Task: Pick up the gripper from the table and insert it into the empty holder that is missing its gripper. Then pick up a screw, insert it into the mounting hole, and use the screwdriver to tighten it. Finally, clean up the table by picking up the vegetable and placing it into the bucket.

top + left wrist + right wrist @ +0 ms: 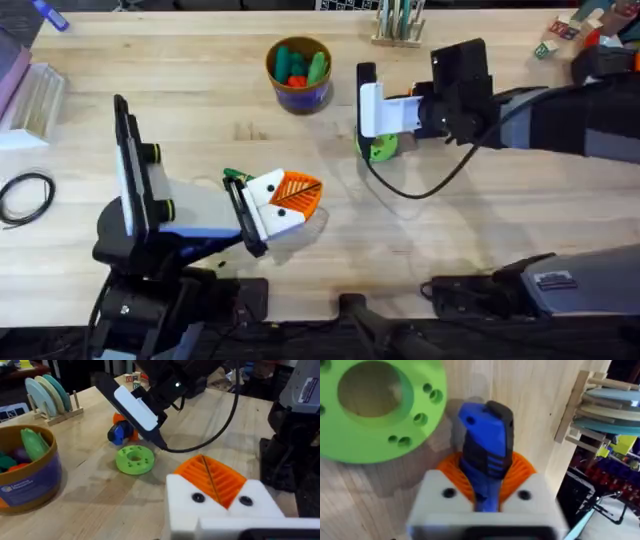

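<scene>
1. Two arms are working over the table (480,230); the right gripper (487,485) is clamping the blue screwdriver (485,445) just beside the green disc (375,405).
2. The left gripper (212,480) is pressing its orange pads (225,472) together, holding nothing.
3. The bucket (299,72) is standing well behind, holding toy vegetables.

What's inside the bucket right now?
The bucket holds green and orange toy vegetables, piled below its rim; the left wrist view also shows a green pod leaning against the inner wall. Anything beneath that pile, and the bucket's bottom, is covered.
</scene>
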Robot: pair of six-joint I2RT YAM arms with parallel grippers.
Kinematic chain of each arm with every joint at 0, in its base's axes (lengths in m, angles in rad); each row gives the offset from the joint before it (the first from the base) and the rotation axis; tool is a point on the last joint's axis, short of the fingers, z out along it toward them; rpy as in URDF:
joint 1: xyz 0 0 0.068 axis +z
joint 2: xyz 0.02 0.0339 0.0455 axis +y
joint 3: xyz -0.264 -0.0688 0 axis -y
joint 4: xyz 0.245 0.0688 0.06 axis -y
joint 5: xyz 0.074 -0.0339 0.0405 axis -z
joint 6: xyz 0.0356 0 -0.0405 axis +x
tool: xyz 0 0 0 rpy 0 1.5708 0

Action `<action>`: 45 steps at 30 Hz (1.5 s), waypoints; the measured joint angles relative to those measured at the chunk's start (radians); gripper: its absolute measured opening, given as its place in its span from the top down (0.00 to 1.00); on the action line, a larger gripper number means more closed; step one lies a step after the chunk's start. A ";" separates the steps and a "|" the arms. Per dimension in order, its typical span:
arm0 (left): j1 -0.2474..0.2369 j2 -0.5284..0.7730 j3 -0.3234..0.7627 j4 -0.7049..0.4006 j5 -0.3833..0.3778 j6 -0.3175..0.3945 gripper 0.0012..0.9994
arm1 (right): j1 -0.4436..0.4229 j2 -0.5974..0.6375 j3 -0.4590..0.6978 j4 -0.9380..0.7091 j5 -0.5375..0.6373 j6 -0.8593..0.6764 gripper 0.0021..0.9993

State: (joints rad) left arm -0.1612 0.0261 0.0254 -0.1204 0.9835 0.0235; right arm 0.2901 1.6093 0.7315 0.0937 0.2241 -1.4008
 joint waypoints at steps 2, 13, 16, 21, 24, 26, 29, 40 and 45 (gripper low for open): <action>0.000 0.000 0.000 0.000 0.000 0.000 0.99 | 0.000 -0.002 0.013 -0.018 0.000 -0.008 0.67; 0.000 0.000 0.000 0.000 0.000 0.000 0.99 | 0.005 -0.031 0.044 -0.068 0.023 0.118 0.01; 0.000 0.000 0.000 0.000 0.001 0.002 0.80 | 0.033 -0.097 0.041 -0.165 0.022 0.278 0.01; 0.000 0.000 0.000 0.000 0.000 0.001 0.06 | 0.039 -0.206 0.052 -0.299 0.023 0.494 0.01; 0.000 0.000 0.000 0.001 -0.001 0.000 0.02 | 0.059 -0.272 0.065 -0.337 0.022 0.606 0.01; 0.000 0.000 -0.004 0.027 -0.010 0.000 0.01 | 0.081 -0.316 0.073 -0.340 0.022 0.674 0.01; 0.000 0.000 -0.006 0.134 -0.026 -0.010 0.01 | 0.108 -0.371 0.082 -0.340 0.021 0.741 0.01; 0.000 0.102 0.376 -0.412 -0.524 -0.246 0.01 | 0.203 -0.423 0.085 -0.341 0.019 0.810 0.01; 0.000 0.309 0.579 -0.632 -0.705 -0.248 0.01 | 0.217 -0.423 0.085 -0.332 0.018 0.815 0.01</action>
State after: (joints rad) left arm -0.1612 0.3353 0.6043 -0.7526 0.2780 -0.2245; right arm 0.5068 1.1866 0.8165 -0.2382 0.2420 -0.5861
